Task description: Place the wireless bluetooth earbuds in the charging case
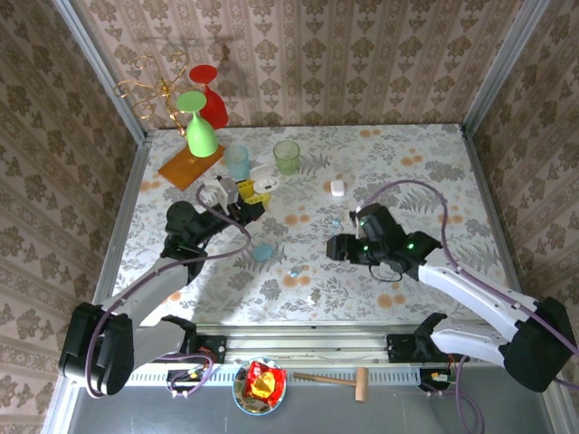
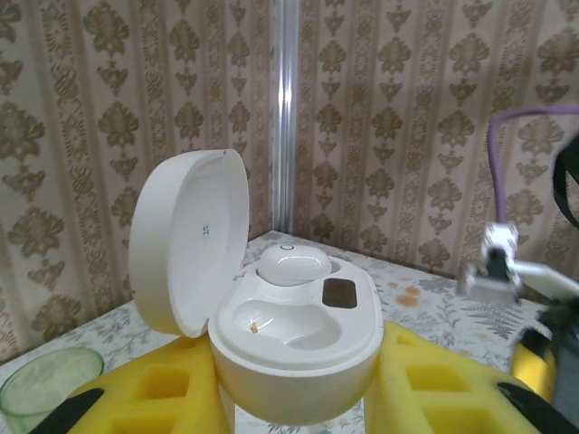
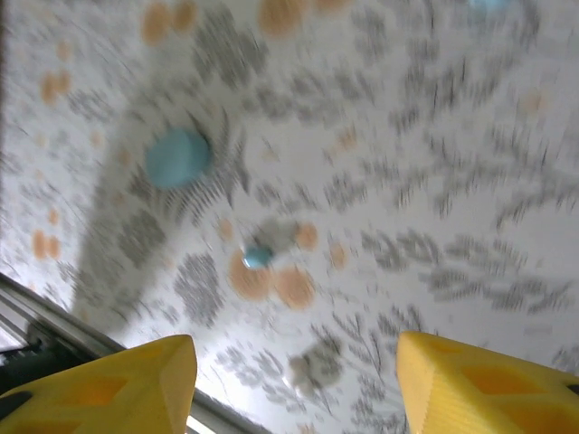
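Top view. Finds the left gripper (image 1: 246, 192) clamped on the open white case (image 1: 262, 177) toward the back of the table (image 1: 407, 163), and the right gripper (image 1: 336, 246) hovering mid-table. Counts two loose earbuds: a blue bud (image 1: 295, 271) and a white bud (image 1: 316, 294), both to the right gripper's left and toward the near edge, well apart from the left gripper. Judges the right arm the nearer. Counts also one closed blue case (image 1: 263, 251) and one small white case (image 1: 337, 188). Cannot identify a pale speck (image 1: 336, 221).

Left wrist view. Confirms the case pinched between yellow fingers (image 2: 154, 389), with its lid (image 2: 185, 240) up on the left. Counts one seated bud (image 2: 294, 264) in the far socket and one empty socket (image 2: 289, 330) nearer.

Right wrist view, blurred. Finds the jaws wide apart, holding nothing. Places the blue bud (image 3: 258, 257) beyond the gap, slightly left of centre. Notes a pale blob (image 3: 308, 371), likely the white bud, about level with the fingertips. Cannot tell either bud's long axis.
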Tool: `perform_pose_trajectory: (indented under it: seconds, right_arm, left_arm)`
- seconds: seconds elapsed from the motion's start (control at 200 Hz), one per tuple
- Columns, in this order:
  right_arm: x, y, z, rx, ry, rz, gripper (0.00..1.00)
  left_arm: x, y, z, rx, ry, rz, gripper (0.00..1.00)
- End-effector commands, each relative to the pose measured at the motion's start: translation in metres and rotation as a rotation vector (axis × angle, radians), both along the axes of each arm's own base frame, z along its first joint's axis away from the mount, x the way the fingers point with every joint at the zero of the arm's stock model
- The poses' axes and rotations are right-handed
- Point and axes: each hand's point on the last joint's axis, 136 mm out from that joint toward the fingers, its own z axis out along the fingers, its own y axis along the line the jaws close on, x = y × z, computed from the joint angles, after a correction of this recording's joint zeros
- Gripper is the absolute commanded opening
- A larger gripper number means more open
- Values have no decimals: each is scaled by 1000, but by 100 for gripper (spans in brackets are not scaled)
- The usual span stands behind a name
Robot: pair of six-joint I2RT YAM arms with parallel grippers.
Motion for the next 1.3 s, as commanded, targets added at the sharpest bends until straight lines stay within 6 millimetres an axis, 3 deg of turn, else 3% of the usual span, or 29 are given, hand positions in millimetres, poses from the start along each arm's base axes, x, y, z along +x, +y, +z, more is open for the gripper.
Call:
perform_pose_trajectory:
  seconds: [0.0, 0.34, 0.55, 0.825, 1.295]
  right_arm:
    - [-12, 3, -23, -60, 75, -92, 59]
    - [-46, 39, -73, -288, 220, -42, 46]
    - [-54, 60, -84, -362, 261, 13, 39]
    - [-65, 61, -100, -443, 308, 16, 33]
    - [-62, 74, -108, -452, 323, 42, 27]
  left_arm:
    - [8, 8, -2, 10, -21, 65, 25]
    - [11, 10, -18, 46, -14, 91, 25]
    - [8, 12, -26, 60, -13, 96, 25]
    - [3, 13, -24, 54, -27, 89, 25]
    - [2, 12, -23, 50, -28, 76, 25]
